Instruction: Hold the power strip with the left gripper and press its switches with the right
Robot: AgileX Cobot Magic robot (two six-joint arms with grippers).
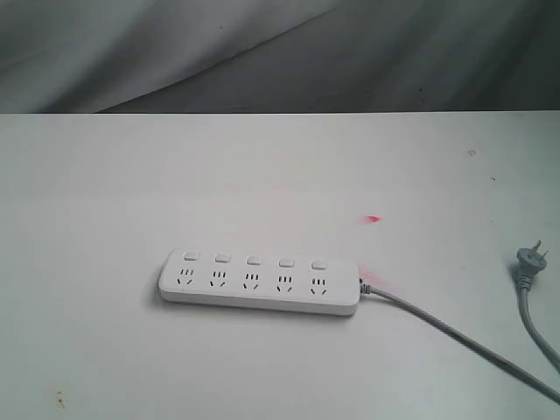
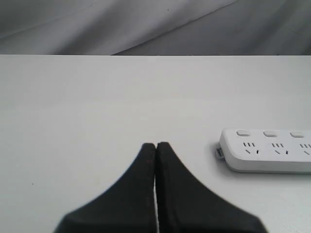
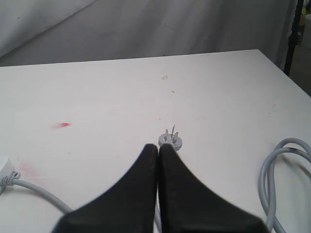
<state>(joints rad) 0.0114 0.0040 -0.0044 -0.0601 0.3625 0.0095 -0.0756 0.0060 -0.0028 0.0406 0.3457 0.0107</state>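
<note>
White table [image 1: 105,192], power strip [image 1: 260,282] flat on it, grey cable [image 1: 455,336], loose plug [image 1: 530,260]

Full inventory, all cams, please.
power strip: 1, white, flat on the table, mid exterior view
switches: 5, white, one row along the strip's far edge
cable: 1, grey, runs from the strip's right end toward the near right
plug: 1, grey, loose on the table at the right edge
red smears: 2, red-pink, one on open table, one by the strip's cable end
table: 1, white
backdrop cloth: 1, grey, behind the table
left claw: 1, black, shut, empty, apart from the strip
right claw: 1, black, shut, empty, pointing toward the plug
</note>
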